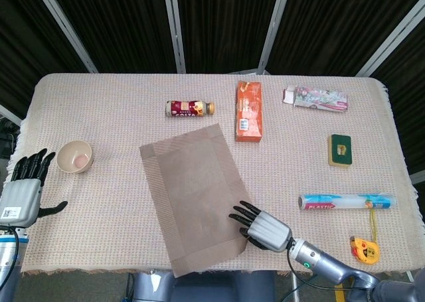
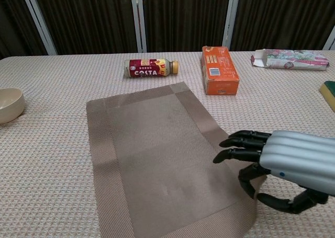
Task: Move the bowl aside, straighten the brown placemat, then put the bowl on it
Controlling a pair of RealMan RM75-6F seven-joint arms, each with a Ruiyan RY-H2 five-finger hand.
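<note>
The brown placemat (image 1: 192, 196) lies askew in the middle of the table, its near left corner reaching the table's front edge; it fills the centre of the chest view (image 2: 162, 159). My right hand (image 1: 262, 226) grips its near right edge, fingers on top and thumb curled beneath (image 2: 285, 167). The cream bowl (image 1: 74, 156) stands on the cloth well left of the mat, and shows at the left border of the chest view (image 2: 10, 104). My left hand (image 1: 23, 192) hovers at the table's left edge, just near of the bowl, fingers spread and holding nothing.
Behind the mat lie a Costa bottle (image 1: 189, 107) and an orange box (image 1: 249, 111). A flowery carton (image 1: 317, 97), a green sponge (image 1: 340, 149), a roll of plastic wrap (image 1: 346, 201) and a tape measure (image 1: 364, 247) occupy the right side.
</note>
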